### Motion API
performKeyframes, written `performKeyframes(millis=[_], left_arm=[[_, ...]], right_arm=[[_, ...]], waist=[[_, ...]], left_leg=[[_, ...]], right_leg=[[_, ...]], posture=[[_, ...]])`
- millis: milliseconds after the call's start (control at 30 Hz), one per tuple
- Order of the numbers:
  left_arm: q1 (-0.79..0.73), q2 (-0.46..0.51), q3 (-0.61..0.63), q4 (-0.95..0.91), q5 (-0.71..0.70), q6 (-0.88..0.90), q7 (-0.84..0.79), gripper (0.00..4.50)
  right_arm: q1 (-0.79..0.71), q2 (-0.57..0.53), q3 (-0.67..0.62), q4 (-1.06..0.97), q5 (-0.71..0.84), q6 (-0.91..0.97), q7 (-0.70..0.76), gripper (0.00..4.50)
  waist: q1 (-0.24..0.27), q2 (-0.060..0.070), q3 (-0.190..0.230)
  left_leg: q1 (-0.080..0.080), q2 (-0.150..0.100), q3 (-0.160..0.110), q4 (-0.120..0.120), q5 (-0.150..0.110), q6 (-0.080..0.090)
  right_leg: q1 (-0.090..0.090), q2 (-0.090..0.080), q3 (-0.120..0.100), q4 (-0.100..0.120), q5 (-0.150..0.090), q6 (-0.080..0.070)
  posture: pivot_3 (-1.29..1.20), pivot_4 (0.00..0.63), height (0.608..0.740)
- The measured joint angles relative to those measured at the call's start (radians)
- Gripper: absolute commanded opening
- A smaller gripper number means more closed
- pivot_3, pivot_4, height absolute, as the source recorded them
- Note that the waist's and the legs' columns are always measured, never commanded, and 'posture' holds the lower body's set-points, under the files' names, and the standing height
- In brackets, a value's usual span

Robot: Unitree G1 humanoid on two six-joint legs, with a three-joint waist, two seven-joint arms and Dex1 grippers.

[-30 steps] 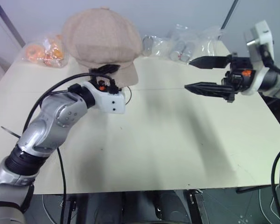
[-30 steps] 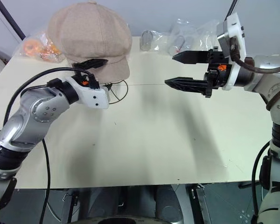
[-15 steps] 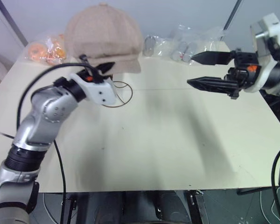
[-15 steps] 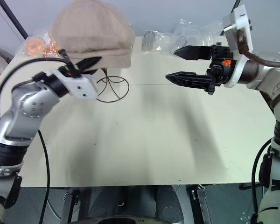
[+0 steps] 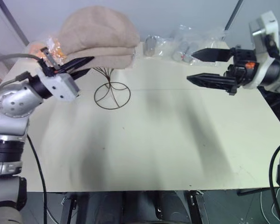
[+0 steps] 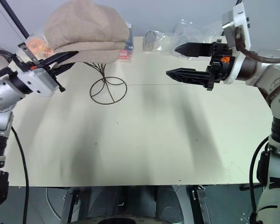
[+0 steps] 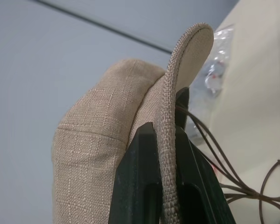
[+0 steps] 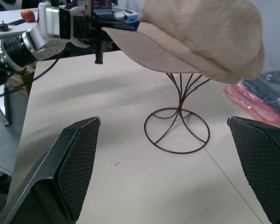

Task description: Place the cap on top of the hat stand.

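Cap (image 5: 99,36) sits on hat stand (image 5: 111,91), upper left of frame; left pincer (image 5: 78,66) pinching cap brim; right pincer (image 5: 213,66) spread wide, upper right, over table (image 5: 168,135)

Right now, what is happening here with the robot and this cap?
The left gripper has its jaws shut on the brim of the cap, as the left wrist view shows. The cap sits over the top of the wire hat stand on the table. The right gripper hangs apart to the side with its jaws open and holds nothing. Some plastic bags lie at the far edge.
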Motion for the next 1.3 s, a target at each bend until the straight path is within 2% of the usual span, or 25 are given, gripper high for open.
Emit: performKeyframes(millis=[200, 367, 467, 567, 700, 833, 900, 967, 1100, 1200, 1300], left_arm=[[-0.024, 0.026, -0.008, 0.191, -0.022, -0.221, -0.084, 0.05], [-0.082, 0.028, -0.035, 0.309, -0.002, -0.328, -0.108, 0.05], [-0.082, 0.028, -0.044, 0.339, -0.001, -0.356, -0.116, 0.99], [-0.066, 0.030, -0.058, 0.338, -0.006, -0.363, -0.133, 2.37], [0.009, 0.050, -0.060, 0.287, -0.025, -0.359, -0.132, 4.43], [0.114, 0.073, -0.021, 0.197, -0.026, -0.319, -0.106, 4.43], [0.204, 0.086, 0.025, 0.115, -0.023, -0.260, -0.074, 4.43], [0.325, 0.100, 0.098, -0.014, -0.021, -0.123, -0.041, 4.43], [0.535, 0.116, 0.240, -0.274, -0.083, 0.259, -0.017, 4.43], [0.673, 0.124, 0.390, -0.452, -0.270, 0.659, -0.019, 4.43], [0.732, 0.130, 0.602, -0.551, -0.581, 1.066, -0.035, 4.43]], right_arm=[[-0.008, -0.003, 0.007, 0.016, -0.007, 0.003, 0.034, 4.50], [-0.027, -0.002, 0.009, 0.015, -0.006, 0.005, 0.045, 4.50], [-0.027, 0.001, 0.010, 0.015, -0.007, 0.005, 0.045, 4.50], [-0.028, 0.003, 0.010, 0.016, -0.007, 0.005, 0.044, 4.50], [-0.028, 0.004, 0.018, 0.018, -0.016, -0.002, 0.051, 4.50], [-0.032, 0.011, 0.025, 0.042, -0.031, -0.019, 0.064, 4.50], [-0.034, 0.013, 0.031, 0.067, -0.048, -0.036, 0.074, 4.50], [-0.036, 0.016, 0.049, 0.093, -0.073, -0.060, 0.089, 4.50], [-0.025, 0.016, 0.063, 0.128, -0.116, -0.105, 0.117, 4.50], [-0.020, 0.017, 0.071, 0.162, -0.141, -0.133, 0.137, 4.50], [-0.026, 0.022, 0.085, 0.202, -0.159, -0.149, 0.161, 4.50]], waist=[[-0.001, 0.000, 0.000], [-0.001, 0.000, 0.000], [-0.003, 0.000, 0.000], [-0.003, 0.000, 0.000], [-0.003, 0.000, 0.000], [-0.004, 0.000, 0.000], [-0.006, 0.000, 0.000], [-0.007, 0.000, 0.000], [-0.006, 0.001, 0.000], [-0.006, 0.001, 0.001], [-0.006, 0.001, 0.001]], left_leg=[[0.000, 0.000, 0.000, 0.000, 0.000, 0.000], [0.000, 0.000, 0.001, 0.000, 0.000, 0.000], [0.000, 0.000, 0.001, 0.000, 0.000, 0.000], [0.000, 0.000, 0.001, 0.000, 0.000, 0.000], [0.000, 0.001, 0.001, 0.000, 0.000, 0.000], [0.000, 0.002, 0.001, 0.000, 0.000, 0.000], [0.000, 0.003, 0.001, -0.001, 0.000, 0.000], [0.000, 0.003, 0.001, -0.001, 0.000, 0.000], [0.000, 0.003, 0.001, -0.001, 0.000, 0.000], [0.001, 0.004, -0.001, -0.001, 0.000, 0.000], [0.001, 0.004, -0.003, -0.001, 0.000, 0.000]], right_leg=[[0.000, 0.000, 0.000, 0.000, 0.000, 0.000], [0.000, 0.000, 0.000, 0.000, 0.000, 0.000], [0.000, 0.000, 0.000, 0.000, 0.000, 0.000], [0.000, 0.000, 0.000, 0.000, 0.000, 0.000], [-0.001, 0.000, 0.000, 0.000, 0.000, 0.000], [-0.001, 0.000, 0.000, 0.000, 0.000, 0.000], [-0.001, 0.000, 0.000, 0.000, 0.000, 0.000], [-0.001, 0.000, 0.000, 0.000, 0.000, 0.000], [-0.001, -0.001, 0.000, 0.000, 0.000, 0.000], [-0.001, 0.000, 0.000, 0.000, 0.000, 0.000], [-0.001, 0.000, 0.000, 0.000, 0.000, 0.000]], posture=[[0.00, 0.150, 0.740], [0.00, 0.150, 0.740], [0.00, 0.150, 0.740], [0.00, 0.150, 0.740], [0.00, 0.150, 0.740], [0.00, 0.150, 0.740], [0.00, 0.150, 0.740], [0.00, 0.150, 0.740], [0.00, 0.150, 0.740], [0.00, 0.150, 0.740], [0.00, 0.150, 0.740]])
